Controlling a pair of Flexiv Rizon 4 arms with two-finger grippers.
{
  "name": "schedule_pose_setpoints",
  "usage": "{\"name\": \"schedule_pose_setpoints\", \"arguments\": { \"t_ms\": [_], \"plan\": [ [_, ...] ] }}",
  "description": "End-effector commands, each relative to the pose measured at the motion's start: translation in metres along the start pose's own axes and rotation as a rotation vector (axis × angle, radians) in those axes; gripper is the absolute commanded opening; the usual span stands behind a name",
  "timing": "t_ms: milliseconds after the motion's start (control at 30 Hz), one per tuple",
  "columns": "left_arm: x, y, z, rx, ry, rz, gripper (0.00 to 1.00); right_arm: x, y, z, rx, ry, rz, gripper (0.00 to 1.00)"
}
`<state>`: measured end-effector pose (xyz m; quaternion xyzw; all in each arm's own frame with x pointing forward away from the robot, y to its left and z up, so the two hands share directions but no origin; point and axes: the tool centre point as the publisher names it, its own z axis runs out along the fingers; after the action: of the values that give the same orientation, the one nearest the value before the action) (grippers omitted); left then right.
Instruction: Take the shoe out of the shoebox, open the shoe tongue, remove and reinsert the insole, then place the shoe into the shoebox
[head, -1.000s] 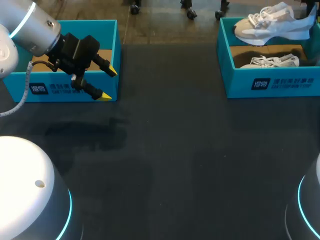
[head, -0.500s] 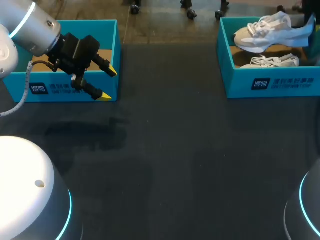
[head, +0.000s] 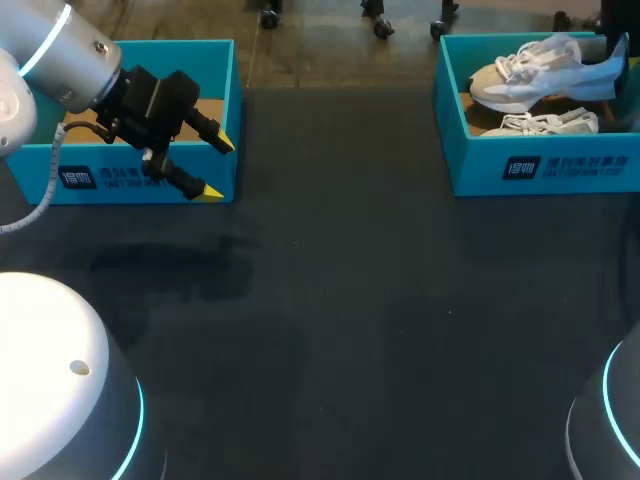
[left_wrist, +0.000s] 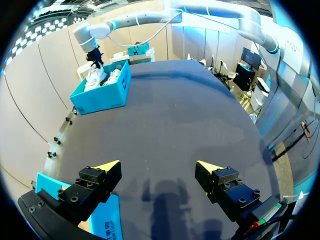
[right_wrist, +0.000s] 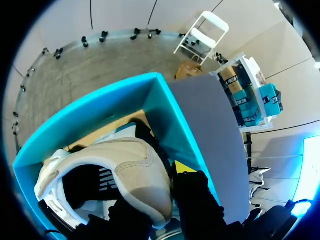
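My right claw (right_wrist: 165, 192) is clamped on the heel of the shoe (head: 540, 72). From my right wrist one yellow tip shows just beside the heel collar; the other finger is mostly hidden under the shoe. The shoe's opening faces that camera, and the teal box (head: 545, 168) lies under it.

From the head camera, the shoe sits at the upper right of the frame, within the box's outline, with its toe toward the left and its heel at the right edge. A second shoe (head: 540, 123) lies lower in the same box, nearer its front wall.

My left claw (head: 217, 168) is at the upper left, with its fingers wide apart and nothing between them. It sits in front of the left box (head: 100, 180), over the dark counter (head: 350, 300).
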<state>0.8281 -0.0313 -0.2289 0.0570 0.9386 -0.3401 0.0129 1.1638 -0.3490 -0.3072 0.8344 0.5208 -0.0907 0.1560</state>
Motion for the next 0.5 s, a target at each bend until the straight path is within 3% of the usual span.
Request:
{"name": "schedule_pose_setpoints", "arguments": {
  "t_ms": [33, 500],
  "plan": [
    [0.000, 0.000, -0.001, -0.003, 0.001, 0.001, 1.00, 0.002, 0.002, 0.014, 0.002, 0.006, -0.002, 0.00],
    [0.000, 0.000, -0.001, -0.003, 0.001, 0.001, 1.00, 0.021, -0.002, 0.036, 0.010, 0.009, -0.030, 0.00]
  ]
}}
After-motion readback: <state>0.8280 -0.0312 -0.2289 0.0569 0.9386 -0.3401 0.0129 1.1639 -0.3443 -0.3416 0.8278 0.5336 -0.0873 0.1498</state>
